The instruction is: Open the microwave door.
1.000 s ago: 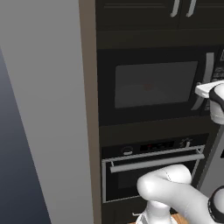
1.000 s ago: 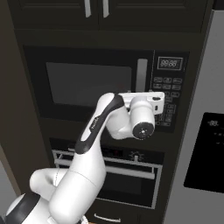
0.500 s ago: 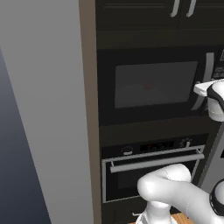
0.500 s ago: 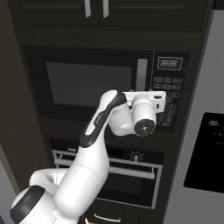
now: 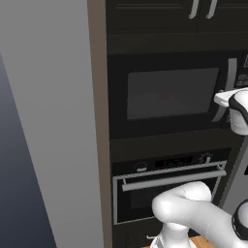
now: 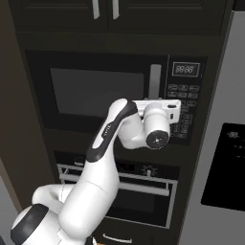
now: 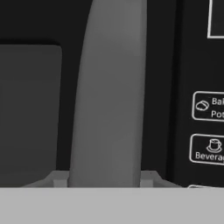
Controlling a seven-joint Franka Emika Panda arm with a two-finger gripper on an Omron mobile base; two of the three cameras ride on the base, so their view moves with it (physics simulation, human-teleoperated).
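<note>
The black microwave (image 6: 119, 91) is built into the dark cabinet wall, and its microwave door (image 5: 169, 92) with the grey window sits flush and closed. The curved grey vertical handle (image 7: 109, 100) rises close up through the middle of the hand view. My gripper (image 7: 103, 178) straddles it low down, one fingertip (image 7: 56, 178) pressed to its left edge and the other to its right edge, so it is shut on the handle. In the right base view my hand (image 6: 160, 115) is against the handle (image 6: 155, 81), just left of the keypad strip (image 6: 184, 103).
A black oven (image 5: 169, 189) with a horizontal silver bar handle (image 6: 119, 183) sits below the microwave. Dark cabinet doors (image 6: 103, 12) are above. A grey panel (image 5: 48, 121) stands to the left, and a fridge-like grey front (image 6: 225, 158) to the right.
The hand has eased slightly up and in toward the handle, with the elbow rising. The door has not moved.
</note>
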